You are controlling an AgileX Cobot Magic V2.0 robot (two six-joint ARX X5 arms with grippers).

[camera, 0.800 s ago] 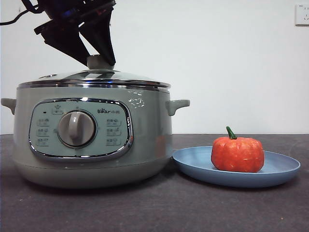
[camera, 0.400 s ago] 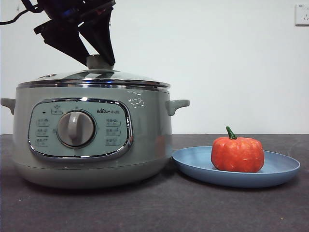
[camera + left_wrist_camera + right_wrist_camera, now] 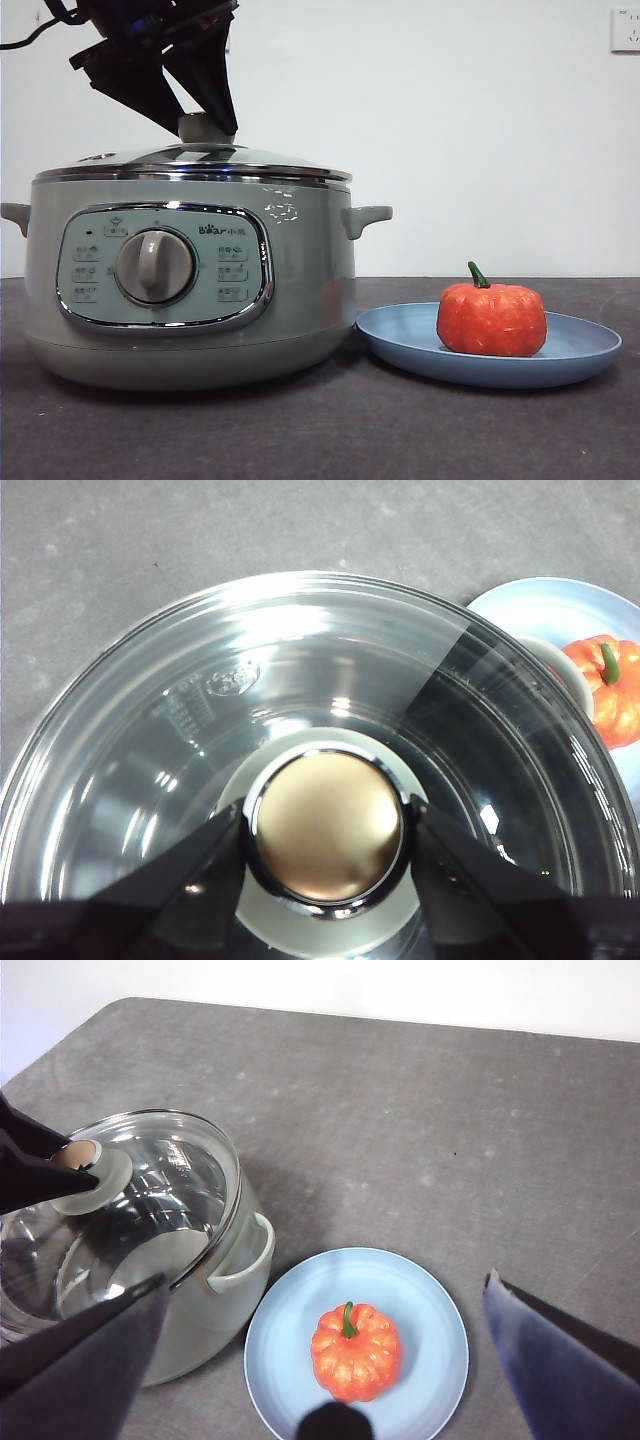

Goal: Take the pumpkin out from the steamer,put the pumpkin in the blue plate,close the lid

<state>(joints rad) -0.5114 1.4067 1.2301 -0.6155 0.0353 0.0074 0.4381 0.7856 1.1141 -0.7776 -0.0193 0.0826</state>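
The glass lid (image 3: 200, 160) lies on the sage-green steamer (image 3: 300, 290), on the left side of the table. My left gripper (image 3: 205, 125) comes down from above and is shut on the lid's knob (image 3: 328, 830), one jaw pressed to each side. The orange pumpkin (image 3: 491, 320) sits upright in the blue plate (image 3: 580, 355), just to the right of the steamer. My right gripper (image 3: 325, 1280) hovers high above the plate (image 3: 430, 1310) and the pumpkin (image 3: 355, 1352), open and holding nothing. It is out of the front view.
The plate's rim nearly touches the steamer's base. One of the steamer's side handles (image 3: 368, 217) juts out over the plate's near edge. A wall socket (image 3: 626, 30) sits high on the right of the white wall. Bare dark tabletop (image 3: 450, 1120) stretches behind the plate.
The steamer has shifted a few pixels to the left under my left gripper's hold on the lid. The pumpkin and the plate have not moved.
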